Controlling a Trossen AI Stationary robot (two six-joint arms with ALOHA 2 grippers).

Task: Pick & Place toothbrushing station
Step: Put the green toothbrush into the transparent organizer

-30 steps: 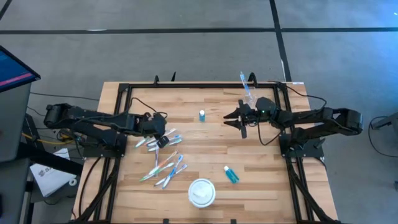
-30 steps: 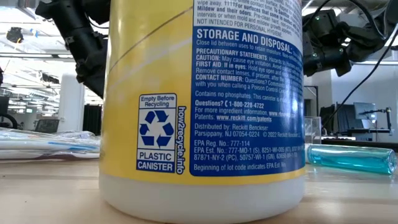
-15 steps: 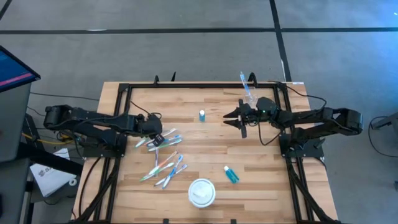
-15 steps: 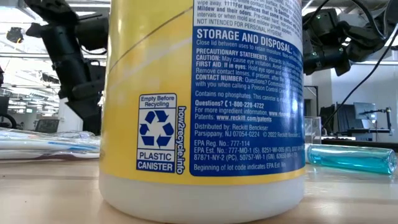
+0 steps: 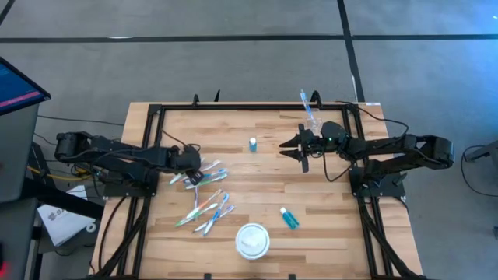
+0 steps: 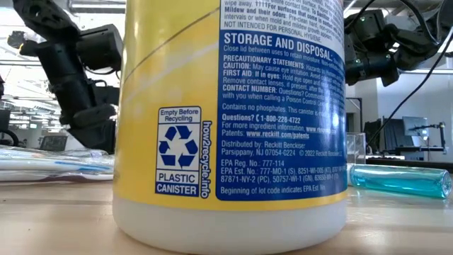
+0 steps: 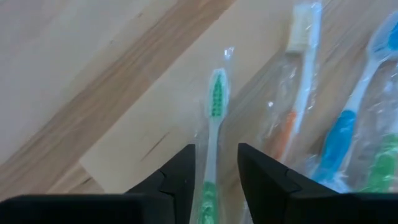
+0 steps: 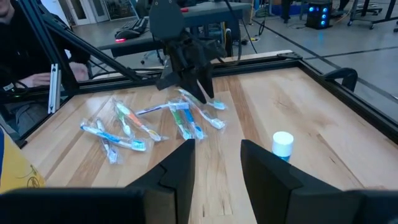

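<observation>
The left gripper point(image 7: 214, 180) straddles a wrapped green toothbrush point(image 7: 212, 134) on the table's point(image 5: 257, 175) left side, fingers spread either side of its handle. A clean grasp likely means descending squarely, then closing gently on the handle. The right gripper point(image 5: 299, 150) waits, fingers apart, near the upright tube point(image 5: 253, 144).

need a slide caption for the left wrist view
Left gripper open, straddling a wrapped green toothbrush on the wooden table, more wrapped toothbrushes alongside.
</observation>
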